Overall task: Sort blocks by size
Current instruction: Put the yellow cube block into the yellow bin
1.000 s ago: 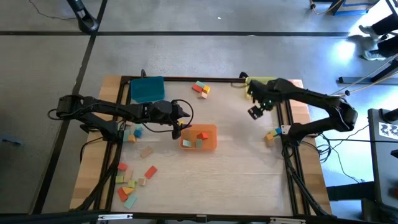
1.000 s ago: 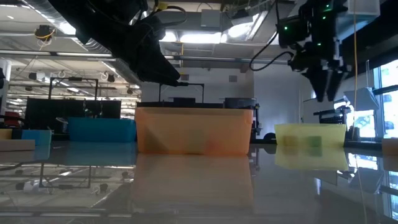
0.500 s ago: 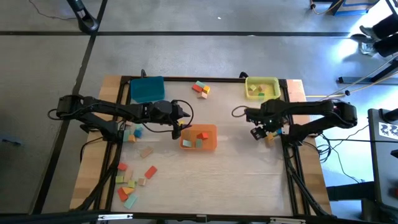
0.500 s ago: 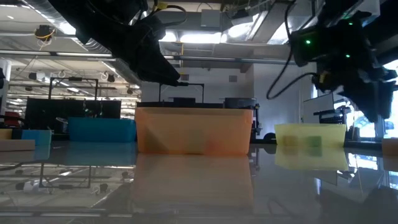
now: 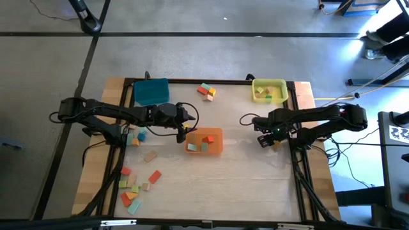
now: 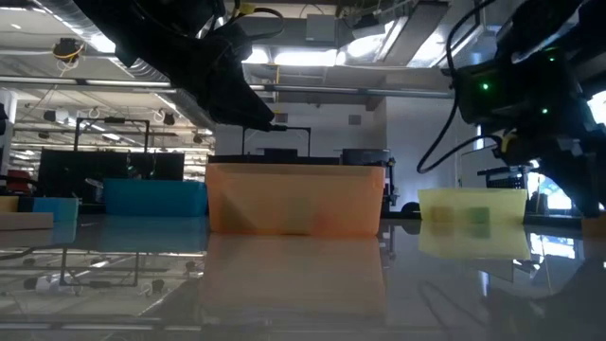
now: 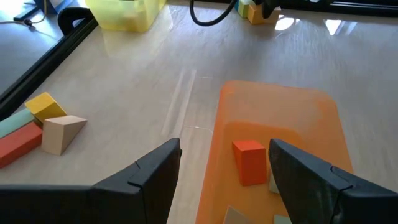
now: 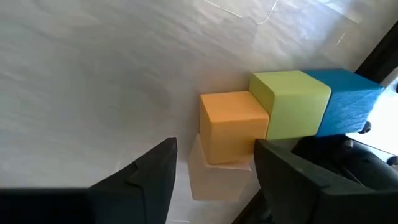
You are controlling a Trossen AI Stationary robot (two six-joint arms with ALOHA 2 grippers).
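Three blocks stand in a row against the right rail: an orange block [image 8: 230,127], a yellow-green block [image 8: 292,102] and a blue block [image 8: 345,102]. My right gripper [image 5: 265,138] hangs open just above the orange block, pointing steeply down, its fingers [image 8: 143,180] short of it on either side. My left gripper [image 5: 186,132] waits open over the left rim of the orange tray [image 5: 217,148], which holds a red-orange block [image 7: 249,162] and a few others. More blocks [image 5: 137,185] lie loose at the near left.
A blue tray [image 5: 151,91] stands at the far left and a yellow tray [image 5: 268,89] with blocks at the far right. Loose blocks lie at the far edge [image 5: 206,91] and beside the left arm [image 5: 134,136]. Black frame rails [image 5: 295,137] border the table.
My right gripper has swung from beside the yellow tray toward the table's near edge and down, rolling its wrist, and now hangs over the row of three blocks at the right rail. The left arm has kept still.
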